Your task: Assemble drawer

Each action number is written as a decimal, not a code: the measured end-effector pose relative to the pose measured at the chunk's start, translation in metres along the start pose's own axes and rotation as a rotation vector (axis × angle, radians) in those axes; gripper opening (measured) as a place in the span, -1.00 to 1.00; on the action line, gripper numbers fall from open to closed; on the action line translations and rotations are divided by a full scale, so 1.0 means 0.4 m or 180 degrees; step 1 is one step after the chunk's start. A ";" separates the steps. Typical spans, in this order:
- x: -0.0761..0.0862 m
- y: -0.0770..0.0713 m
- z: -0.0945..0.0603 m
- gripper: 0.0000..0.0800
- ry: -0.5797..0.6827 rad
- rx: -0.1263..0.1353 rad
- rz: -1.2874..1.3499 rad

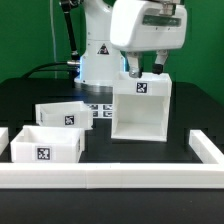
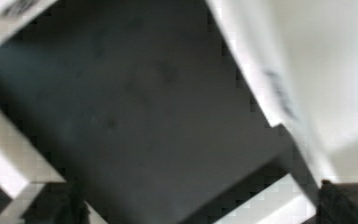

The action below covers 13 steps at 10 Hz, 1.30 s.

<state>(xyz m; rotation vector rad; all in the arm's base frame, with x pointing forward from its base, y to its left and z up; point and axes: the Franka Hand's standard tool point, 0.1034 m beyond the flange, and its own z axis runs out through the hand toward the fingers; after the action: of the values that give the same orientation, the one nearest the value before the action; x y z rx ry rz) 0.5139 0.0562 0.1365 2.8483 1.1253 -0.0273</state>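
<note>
Gripper was wide open, holding nothing. I hovered it over the top of the tall white plastic drawer casing, upright on the black tabletop; two low white plastic trays lay toward the exterior view's left.

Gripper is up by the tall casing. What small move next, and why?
Probably turn and ease to the exterior view's right, staying about as high, then close on the top wall of the casing. The gripper hangs open at the casing's top edge, holding nothing, and both trays sit loose on the table at the exterior view's left, so the casing likely needs gripping first.
</note>
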 end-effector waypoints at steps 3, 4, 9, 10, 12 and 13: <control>0.007 -0.019 -0.002 0.63 0.0004 0.0012 0.0883; 0.007 -0.019 0.000 0.63 0.0002 0.0021 0.1018; -0.021 -0.083 -0.010 0.63 -0.0020 0.0263 0.2798; -0.024 -0.112 -0.007 0.63 -0.0004 0.0313 0.3061; -0.033 -0.165 0.011 0.63 0.0124 0.0323 0.3596; -0.034 -0.165 0.011 0.63 0.0116 0.0325 0.3566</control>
<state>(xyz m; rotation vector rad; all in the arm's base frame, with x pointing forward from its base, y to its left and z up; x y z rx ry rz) 0.4589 0.0947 0.1285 3.1146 -0.5787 0.0370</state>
